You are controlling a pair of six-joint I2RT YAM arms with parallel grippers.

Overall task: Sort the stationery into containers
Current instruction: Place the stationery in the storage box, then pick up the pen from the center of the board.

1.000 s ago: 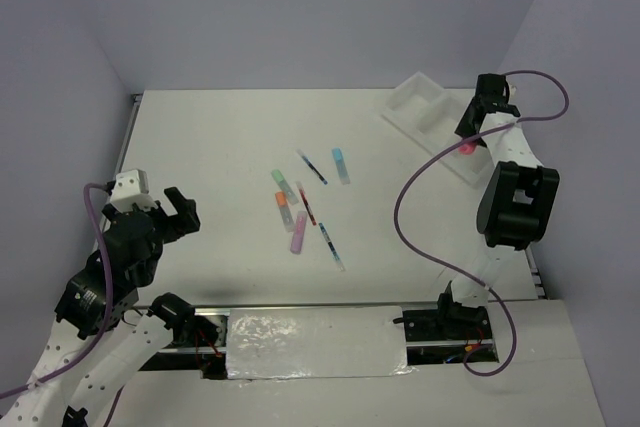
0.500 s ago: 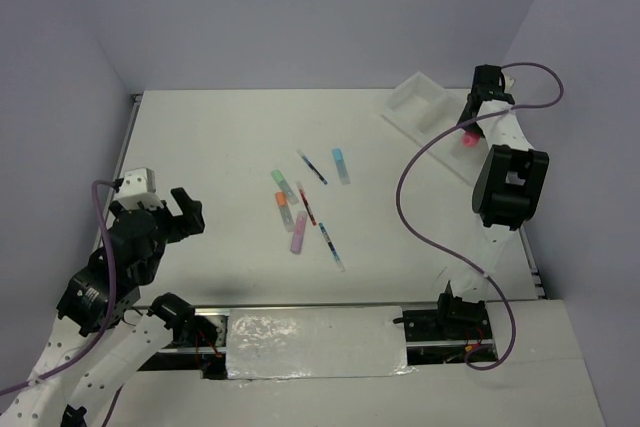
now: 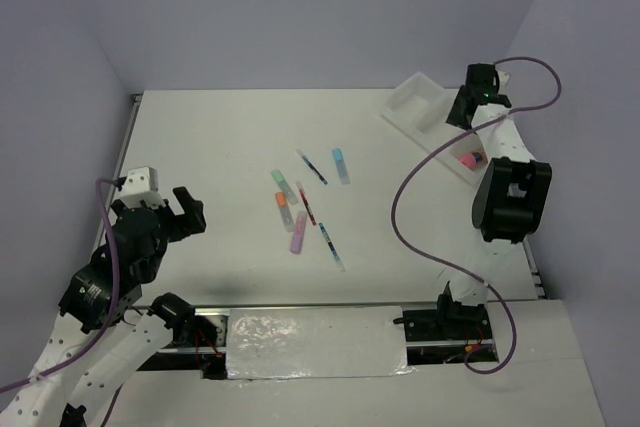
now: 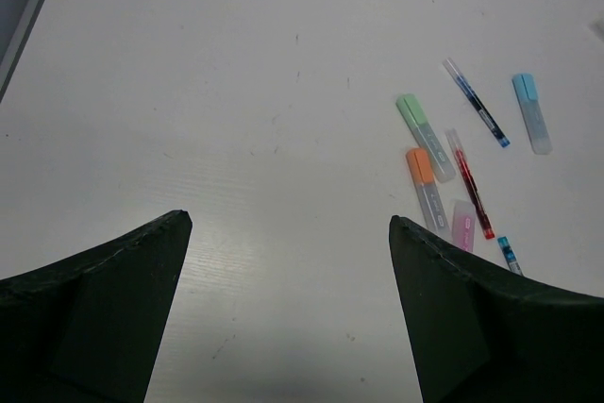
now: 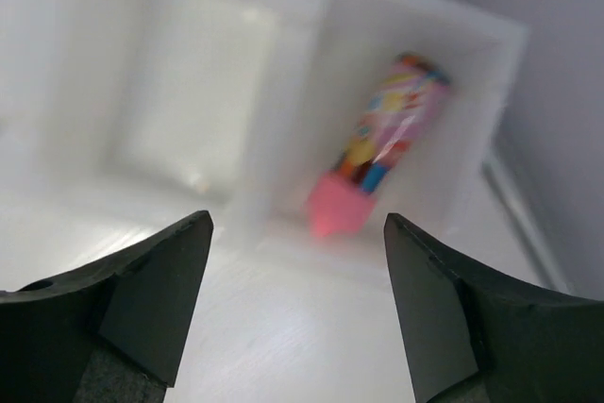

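In the top external view, the right gripper (image 3: 463, 113) hangs above the white tray (image 3: 412, 87), and the pink marker (image 3: 468, 159) lies in the tray's nearest compartment. In the left wrist view, the left gripper (image 4: 291, 313) is fully spread and empty, with the green highlighter (image 4: 423, 124) on the table (image 4: 189, 92) ahead. In the right wrist view, the right gripper's jaws are apart and hold nothing.

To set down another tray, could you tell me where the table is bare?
Bare: between the left claw and the green highlighter, and between the light blue highlighter and the tray. Crowded around the red pen.

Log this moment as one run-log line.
right gripper: open, empty, above tray | pink marker: lying in end compartment, unheld | left gripper: open, empty | remaining stationery: loose on table
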